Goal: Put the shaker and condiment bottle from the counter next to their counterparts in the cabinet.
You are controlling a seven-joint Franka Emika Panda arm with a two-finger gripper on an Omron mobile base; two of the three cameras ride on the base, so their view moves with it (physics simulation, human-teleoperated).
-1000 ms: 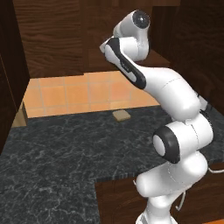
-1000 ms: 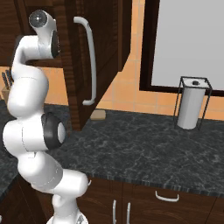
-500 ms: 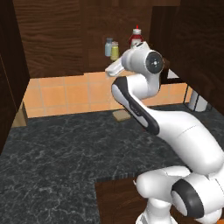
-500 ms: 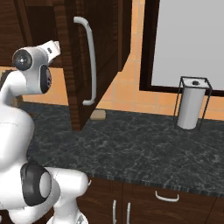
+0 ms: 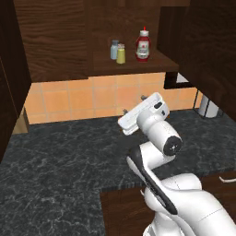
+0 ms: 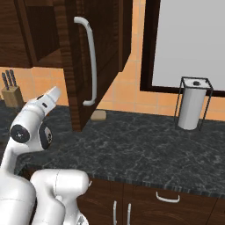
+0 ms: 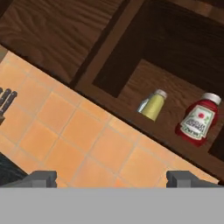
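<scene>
Yellow shaker point(image 5: 120, 53) and condiment bottle point(image 5: 143, 45) stand in cabinet point(image 5: 133, 65); hand point(image 7: 111, 178) spread.

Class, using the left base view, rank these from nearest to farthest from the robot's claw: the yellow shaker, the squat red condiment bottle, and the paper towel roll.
Measured from the claw, as that view shows it:
1. Yellow shaker, on the cabinet shelf, above the claw.
2. Condiment bottle, on the same shelf, right of the shaker; close to the shaker's rank.
3. Paper towel roll, on the counter, far right.

You see a matt dark wood cabinet point(image 5: 55, 41), a veined stone counter point(image 5: 60, 161) and glossy orange tiles point(image 7: 65, 144)
</scene>
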